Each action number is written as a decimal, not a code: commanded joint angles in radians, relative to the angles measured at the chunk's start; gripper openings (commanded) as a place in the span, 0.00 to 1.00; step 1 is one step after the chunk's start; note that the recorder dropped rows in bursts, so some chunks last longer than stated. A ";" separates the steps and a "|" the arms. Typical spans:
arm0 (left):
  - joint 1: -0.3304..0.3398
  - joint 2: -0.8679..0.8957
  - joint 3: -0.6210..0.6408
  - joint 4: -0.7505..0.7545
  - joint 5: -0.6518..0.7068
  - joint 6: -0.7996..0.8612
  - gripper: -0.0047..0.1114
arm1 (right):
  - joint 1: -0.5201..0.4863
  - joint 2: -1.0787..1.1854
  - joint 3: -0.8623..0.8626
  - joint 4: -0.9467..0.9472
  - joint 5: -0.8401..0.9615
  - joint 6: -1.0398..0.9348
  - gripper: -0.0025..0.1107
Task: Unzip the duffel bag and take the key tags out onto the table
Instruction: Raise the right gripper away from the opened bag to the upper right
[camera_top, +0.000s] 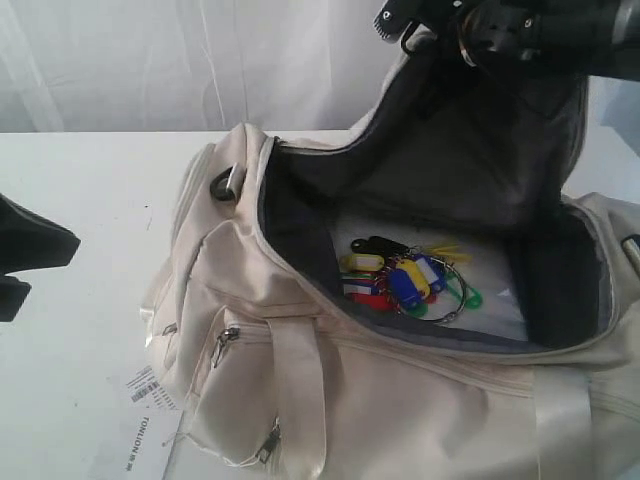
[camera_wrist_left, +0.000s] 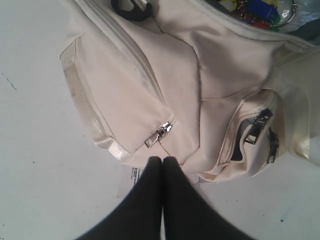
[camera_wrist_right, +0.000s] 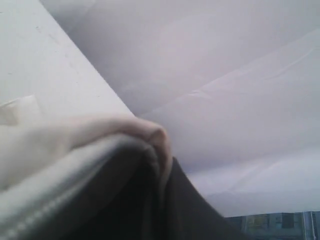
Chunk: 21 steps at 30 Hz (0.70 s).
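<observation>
while right gripper (camera_top: 410, 30) clamps duffel bag (camera_top: 380, 410), left gripper (camera_wrist_left: 162, 161) sits closed near barcode label (camera_top: 135, 430).

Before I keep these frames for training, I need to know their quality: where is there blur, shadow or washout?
Exterior view: key tags readable by colour, but the duffel bag is shadowed inside and the backdrop is washed out. Left wrist view: sharp on the zipper pulls; the left gripper is a featureless black shape. Right wrist view: soft, the duffel bag too close to focus.
</observation>
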 joint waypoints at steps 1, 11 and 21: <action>-0.003 -0.009 0.005 -0.019 0.019 -0.004 0.04 | -0.064 0.122 -0.106 -0.005 -0.049 0.006 0.02; -0.003 -0.009 0.005 -0.021 0.019 -0.004 0.04 | -0.095 0.277 -0.175 -0.003 -0.075 0.106 0.19; -0.003 -0.009 0.005 -0.031 0.024 -0.004 0.04 | -0.095 0.200 -0.177 -0.001 0.056 0.184 0.62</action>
